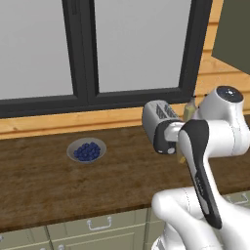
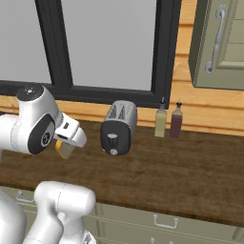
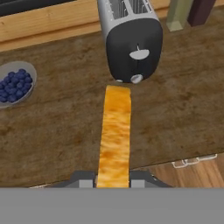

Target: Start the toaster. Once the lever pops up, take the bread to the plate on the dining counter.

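We hold the bread (image 3: 114, 131) between the gripper's (image 3: 113, 180) two fingers, jaws drawn narrow against the slice's flat faces. In the hand view the slice runs edge-on away from the fingers, tan-yellow and mottled brown, its far end close to the toaster's dark end panel but not touching it. In the right base view a corner of the bread (image 2: 65, 148) shows below the hand, clear of the worktop.

The toaster (image 2: 119, 127) stands on the wooden worktop (image 2: 181, 167) below the window (image 2: 105, 47), its slots up and its dark end toward us. A small pale knob sits low on that end, with a lever tab above it. From the left base view the toaster (image 1: 157, 117) is partly behind the arm.

Two bottles stand just right of the toaster against the wooden back wall: a pale olive bottle (image 2: 161, 121) and a dark maroon bottle (image 2: 176, 121), side by side.

A grey bowl of blueberries (image 1: 87, 150) rests on the worktop well to the left of the toaster.

Sage-green drawer fronts (image 2: 162, 224) with pale handles run beneath the worktop. A green wall cabinet (image 2: 219, 43) hangs at upper right.
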